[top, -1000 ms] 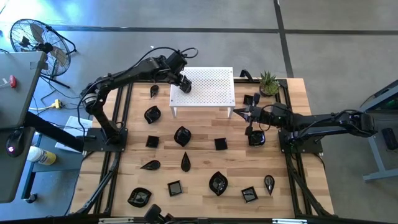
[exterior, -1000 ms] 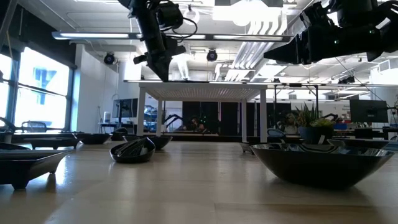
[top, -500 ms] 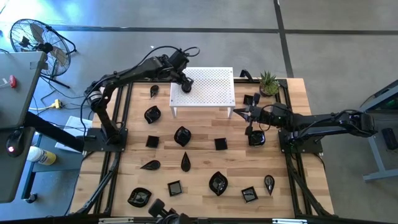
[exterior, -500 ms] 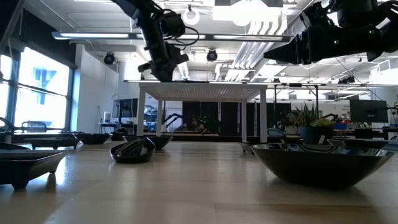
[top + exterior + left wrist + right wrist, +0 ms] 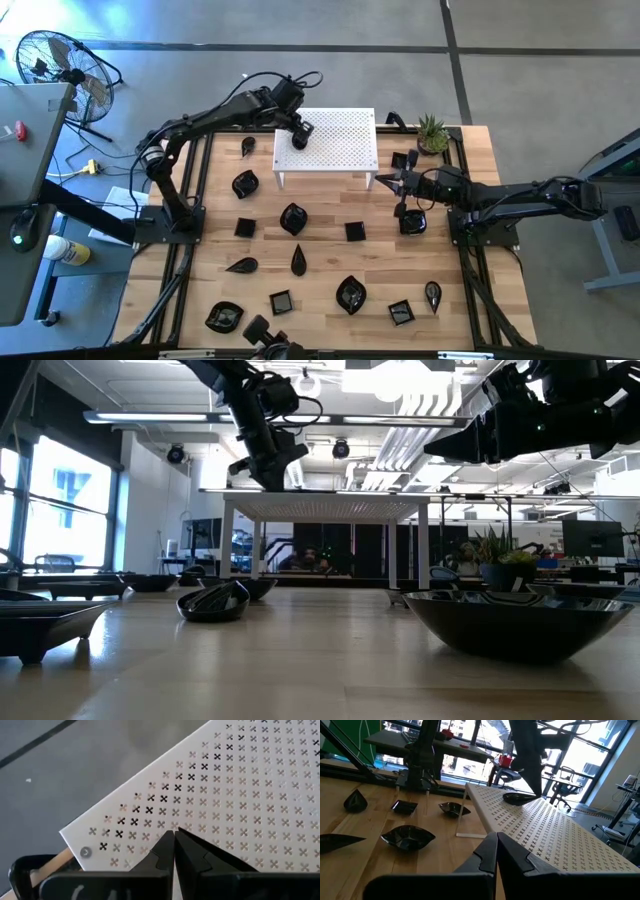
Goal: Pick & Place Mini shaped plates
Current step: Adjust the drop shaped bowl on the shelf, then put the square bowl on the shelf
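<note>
Several glossy black mini plates lie scattered on the wooden table [image 5: 325,250], among them a leaf form [image 5: 293,217] and a square [image 5: 355,231]. One small plate [image 5: 297,142] rests on the white perforated stand [image 5: 340,140] near its left edge; it also shows in the right wrist view [image 5: 520,797]. My left gripper [image 5: 303,128] hovers just above the stand beside that plate, shut and empty [image 5: 174,832]. My right gripper [image 5: 380,180] hangs level off the stand's right near corner, shut [image 5: 496,840], touching nothing.
A green potted plant [image 5: 432,132] stands at the far right corner. A plate [image 5: 412,222] lies under my right arm, and another [image 5: 400,160] lies between the stand and the plant. Black frame rails [image 5: 190,250] run along the table's left and right sides.
My left gripper has drawn a little away from the plate on the stand, toward the table's far edge and slightly right. The plate stays where it lies on the stand. My right arm has kept still.
</note>
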`<state>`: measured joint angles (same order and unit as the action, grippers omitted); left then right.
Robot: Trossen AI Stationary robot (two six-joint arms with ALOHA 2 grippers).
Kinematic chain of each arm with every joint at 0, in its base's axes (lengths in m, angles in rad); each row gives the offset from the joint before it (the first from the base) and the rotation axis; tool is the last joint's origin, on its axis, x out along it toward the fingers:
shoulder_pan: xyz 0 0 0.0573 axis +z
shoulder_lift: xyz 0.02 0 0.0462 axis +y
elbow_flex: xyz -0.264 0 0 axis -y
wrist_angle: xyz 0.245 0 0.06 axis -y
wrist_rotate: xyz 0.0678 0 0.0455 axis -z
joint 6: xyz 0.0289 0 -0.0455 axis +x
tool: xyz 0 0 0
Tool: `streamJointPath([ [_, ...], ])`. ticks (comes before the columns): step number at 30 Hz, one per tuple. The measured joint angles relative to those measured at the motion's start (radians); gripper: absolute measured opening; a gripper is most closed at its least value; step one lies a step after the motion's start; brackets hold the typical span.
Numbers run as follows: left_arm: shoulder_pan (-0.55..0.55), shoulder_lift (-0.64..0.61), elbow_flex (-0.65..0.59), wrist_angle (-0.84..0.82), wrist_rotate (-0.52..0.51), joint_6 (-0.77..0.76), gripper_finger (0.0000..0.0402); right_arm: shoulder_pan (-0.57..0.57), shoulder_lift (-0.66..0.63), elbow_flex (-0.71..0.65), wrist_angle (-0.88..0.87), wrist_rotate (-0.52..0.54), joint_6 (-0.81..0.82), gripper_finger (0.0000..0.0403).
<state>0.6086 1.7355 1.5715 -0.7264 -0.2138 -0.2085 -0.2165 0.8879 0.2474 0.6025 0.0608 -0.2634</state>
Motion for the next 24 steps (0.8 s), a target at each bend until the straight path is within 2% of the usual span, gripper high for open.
streamJointPath([
  [7,0.008,-0.058,0.0,0.029,-0.083,0.043,0.0006,0.0,0.0,0.0,-0.003,0.0,0.0,0.0002],
  [12,0.006,-0.108,-0.021,0.058,-0.065,0.082,0.0001,0.0,0.0,0.0,-0.008,0.013,0.0,0.0006],
  [16,0.006,-0.192,-0.135,0.217,0.023,0.122,0.0001,0.0,0.0,0.0,-0.009,0.048,0.0,0.0002],
  [24,0.006,-0.412,-0.502,0.577,0.158,0.186,0.0,0.0,0.0,0.001,-0.015,0.144,0.019,0.0002],
])
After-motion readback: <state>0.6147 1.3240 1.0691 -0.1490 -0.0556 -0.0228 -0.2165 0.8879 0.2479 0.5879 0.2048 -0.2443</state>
